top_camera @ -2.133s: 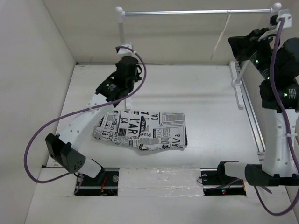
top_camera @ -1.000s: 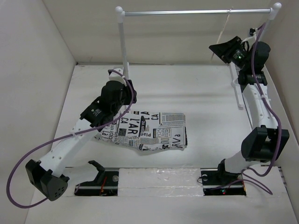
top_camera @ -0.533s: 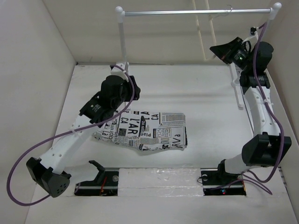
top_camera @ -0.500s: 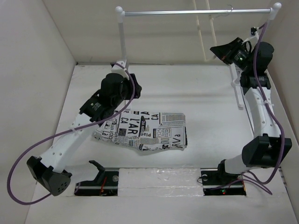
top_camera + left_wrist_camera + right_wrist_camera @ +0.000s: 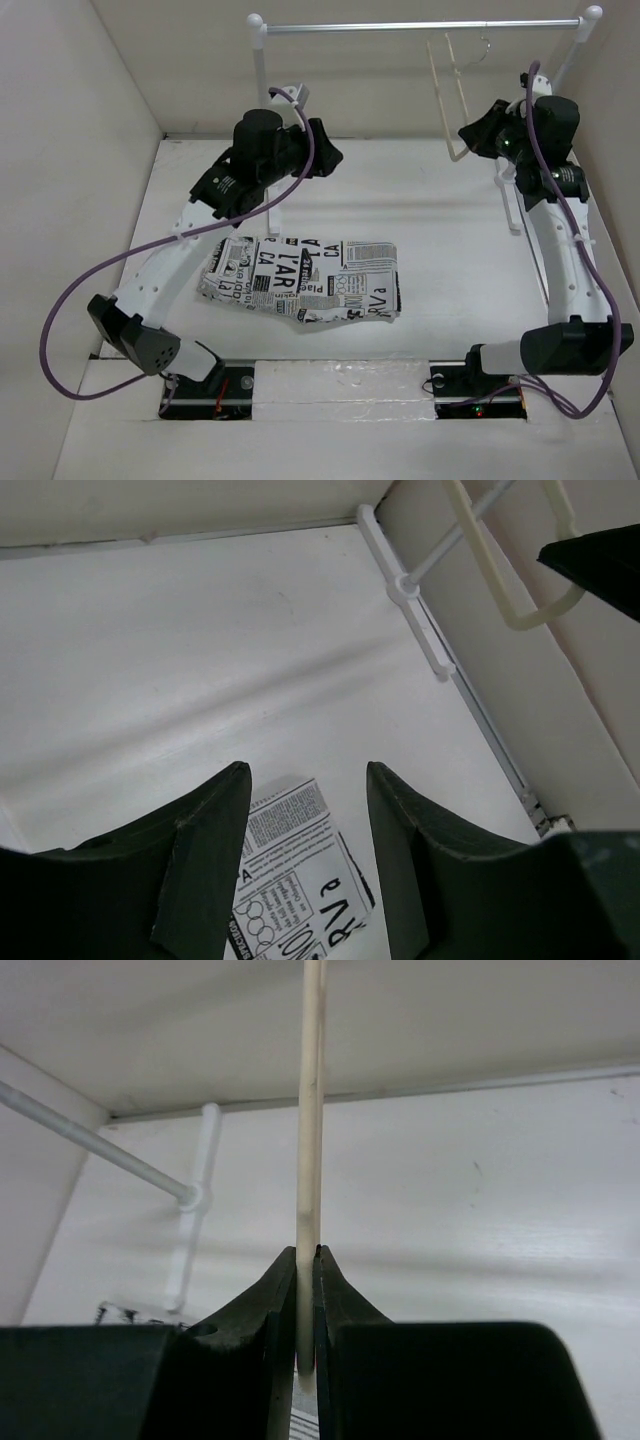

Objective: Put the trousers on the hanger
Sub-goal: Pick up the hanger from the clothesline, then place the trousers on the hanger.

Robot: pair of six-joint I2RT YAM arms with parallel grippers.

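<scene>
Two arms reach over the white table (image 5: 430, 220). The left gripper (image 5: 325, 158) hovers high, fingers spread and empty. The trousers (image 5: 300, 278) lie folded near the front, long axis left-right. The right gripper (image 5: 468, 135) pinches the lower corner of the hanger (image 5: 450, 95), which stands upright with its hook near the rail (image 5: 400, 27).

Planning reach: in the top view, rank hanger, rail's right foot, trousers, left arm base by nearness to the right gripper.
1. hanger: clamped in the jaws of the right gripper, far right.
2. rail's right foot: right side, just below the gripper.
3. trousers: centre.
4. left arm base: near left corner.
</scene>
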